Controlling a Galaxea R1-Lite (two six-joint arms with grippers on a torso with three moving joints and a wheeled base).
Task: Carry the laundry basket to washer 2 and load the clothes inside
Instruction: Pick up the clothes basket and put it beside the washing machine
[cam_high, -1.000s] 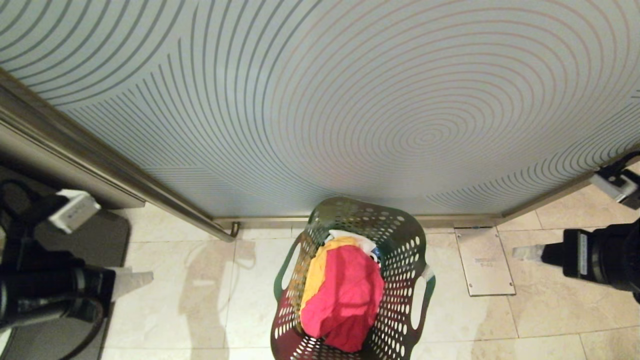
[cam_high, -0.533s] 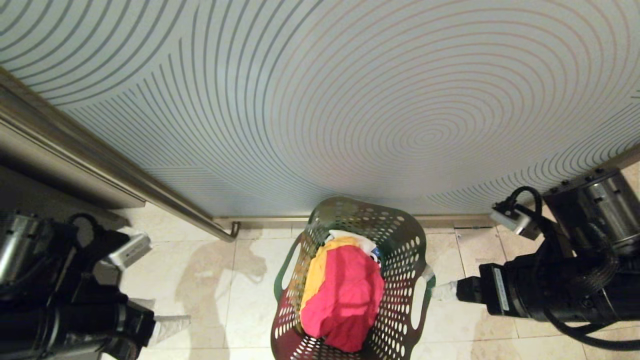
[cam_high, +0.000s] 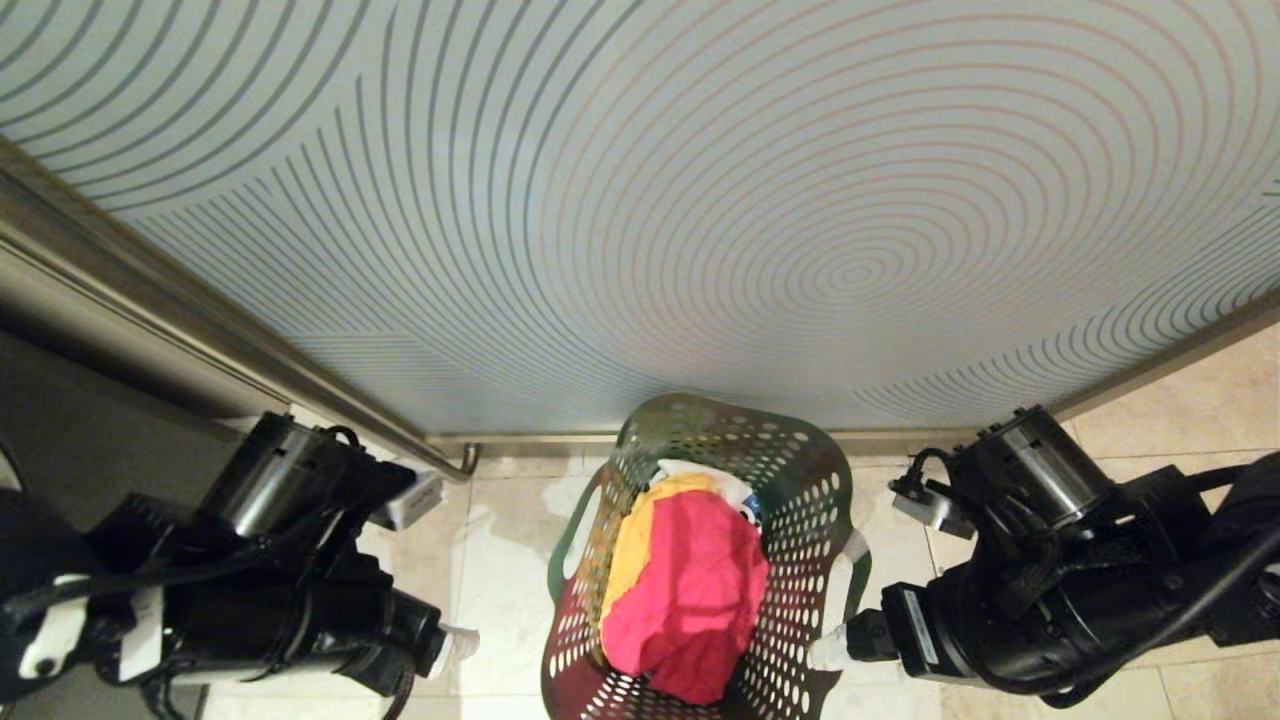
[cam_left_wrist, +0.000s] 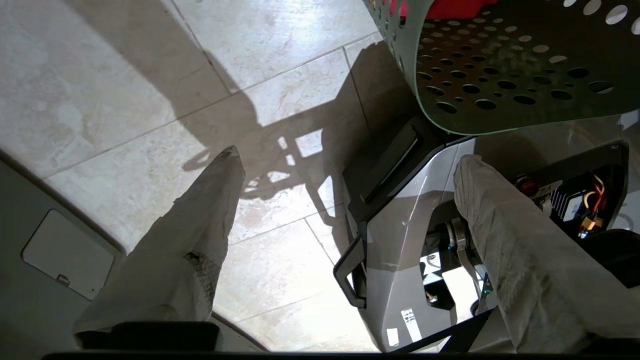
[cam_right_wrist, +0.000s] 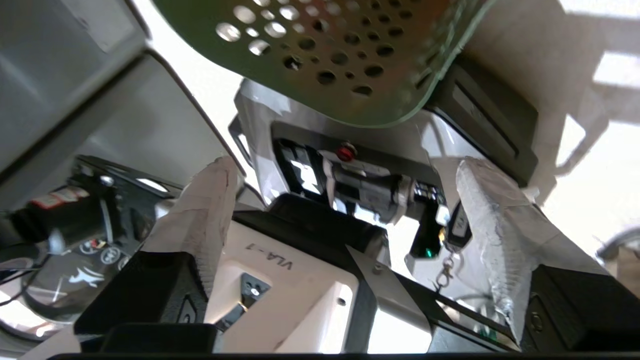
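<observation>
The dark green laundry basket (cam_high: 800, 520) stands on the tiled floor at the bottom middle of the head view, close to the patterned glass wall. The clothes lie inside it: a pink-red garment (cam_high: 690, 600), a yellow-orange one (cam_high: 628, 550) and a white one (cam_high: 690, 470). My left gripper (cam_high: 458, 640) is low on the basket's left side, a short gap away from it. On the other side my right gripper (cam_high: 828, 648) sits close to the basket's right wall. Both wrist views show the jaws wide open and empty, left (cam_left_wrist: 350, 165) and right (cam_right_wrist: 345, 167), under the basket's flared rim (cam_left_wrist: 500, 75) (cam_right_wrist: 325, 55). Washer 2 is out of view.
A frosted glass wall (cam_high: 640, 200) with curved lines fills the space behind the basket. A metal handrail (cam_high: 250, 350) runs along its left part. My own grey base (cam_left_wrist: 400, 240) sits under the basket's near end. Pale floor tiles (cam_high: 500, 560) lie on both sides.
Both arms swung inward and down from the picture's edges to the basket's two sides.
</observation>
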